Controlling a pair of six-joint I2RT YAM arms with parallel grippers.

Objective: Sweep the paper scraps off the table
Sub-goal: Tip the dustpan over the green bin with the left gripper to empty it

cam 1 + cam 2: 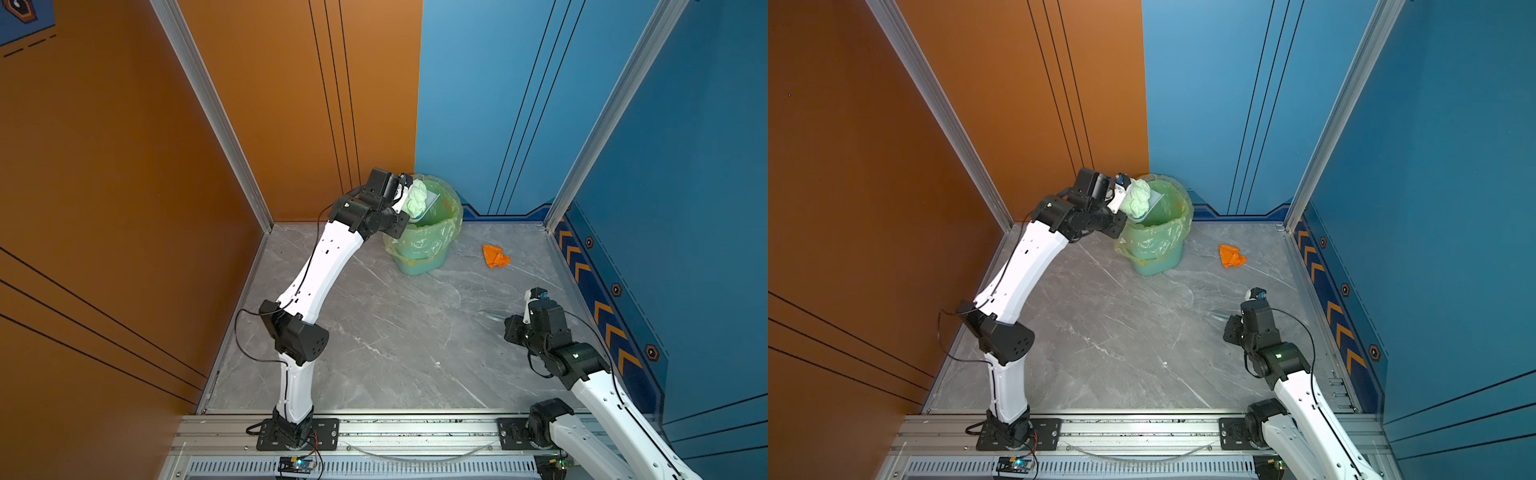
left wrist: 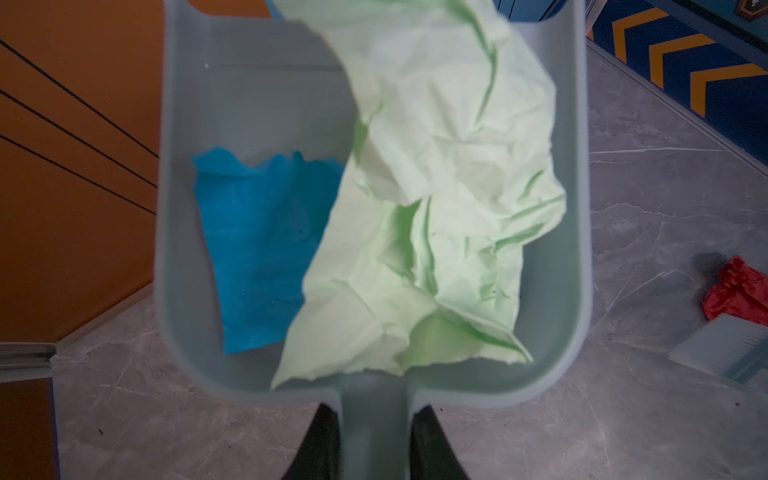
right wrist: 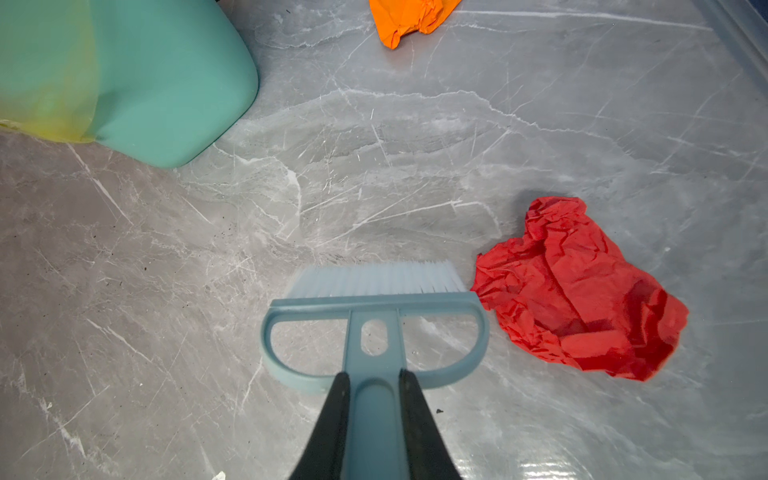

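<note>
My left gripper (image 2: pixel 376 411) is shut on the handle of a grey dustpan (image 2: pixel 249 104), held tilted over the bin's mouth in both top views. In the pan lie a pale green paper wad (image 2: pixel 436 187) (image 1: pixel 417 198) and a bright blue one (image 2: pixel 257 249). My right gripper (image 3: pixel 374 374) is shut on a blue brush (image 3: pixel 374 286) with white bristles, low over the table (image 1: pixel 395 332). A red wad (image 3: pixel 582 286) lies just beside the bristles; my right arm hides it in both top views. An orange wad (image 1: pixel 495 256) (image 1: pixel 1232 256) lies farther back, right of the bin.
A teal bin (image 1: pixel 424 249) with a translucent green liner stands at the back middle of the table, close to the orange and blue walls. Aluminium rails (image 1: pixel 557 257) frame the marble surface on all sides.
</note>
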